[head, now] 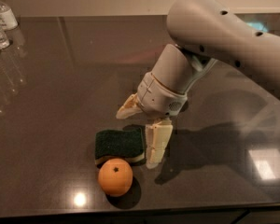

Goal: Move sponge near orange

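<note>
Dark counter: fingers splayed beside sponge by orange

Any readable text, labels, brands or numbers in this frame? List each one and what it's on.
Nothing here can be read as text.
bottles, far left corner of the table: labels present, too blurred to read.
sponge and orange: no markings.
gripper, open, at the sponge's right end: no lettering visible.
arm: no lettering visible.
</note>
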